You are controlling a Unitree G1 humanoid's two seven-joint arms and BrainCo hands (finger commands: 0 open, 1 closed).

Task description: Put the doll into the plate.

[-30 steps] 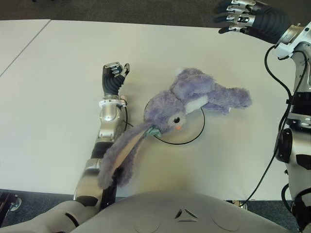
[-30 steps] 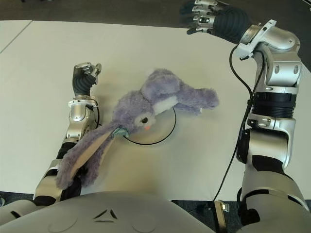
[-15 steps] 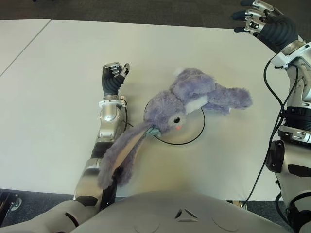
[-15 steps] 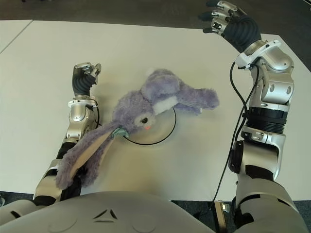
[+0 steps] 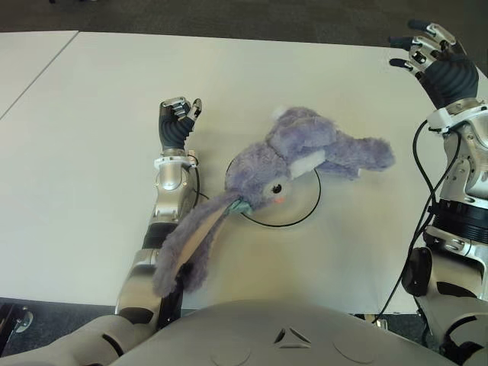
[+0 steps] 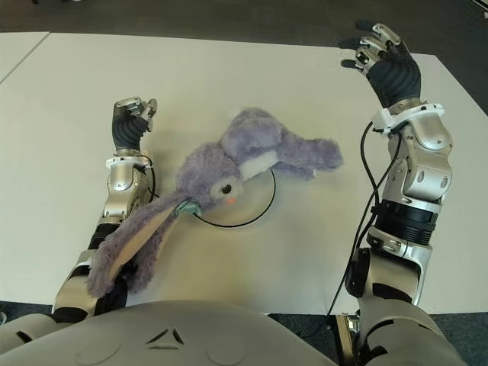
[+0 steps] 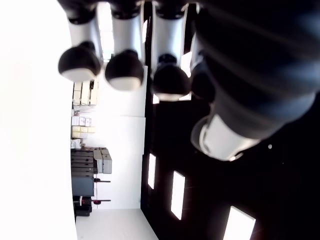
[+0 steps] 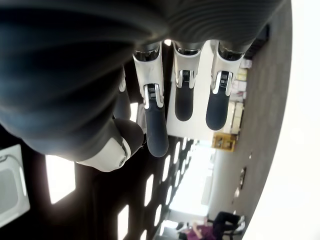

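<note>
The doll (image 5: 305,164), a purple plush rabbit, lies across the plate (image 5: 301,217), a shallow round dish with a dark rim in the middle of the table (image 5: 91,107). Its head and chest cover most of the plate, its legs reach off to the right past the rim, and one long ear trails toward the near left, draped over the left forearm. Neither hand touches the body of the doll. The left hand (image 5: 177,122) shows just left of the plate, palm facing right, its fingers (image 7: 122,70) curled inward and holding nothing. The right hand (image 6: 385,61) is raised at the far right of the table, well apart from the doll, with its fingers (image 8: 182,97) spread and empty. Judged from how things lie, the placing step looks done and the release is complete: the doll is in the plate, though much of it overhangs. What is left seems to be a retreat of the arms. The left arm calls for care, since the ear resting on it could drag the doll off the plate if the arm pulls back quickly; sliding out low and slowly from under the ear would be the safer course.
</note>
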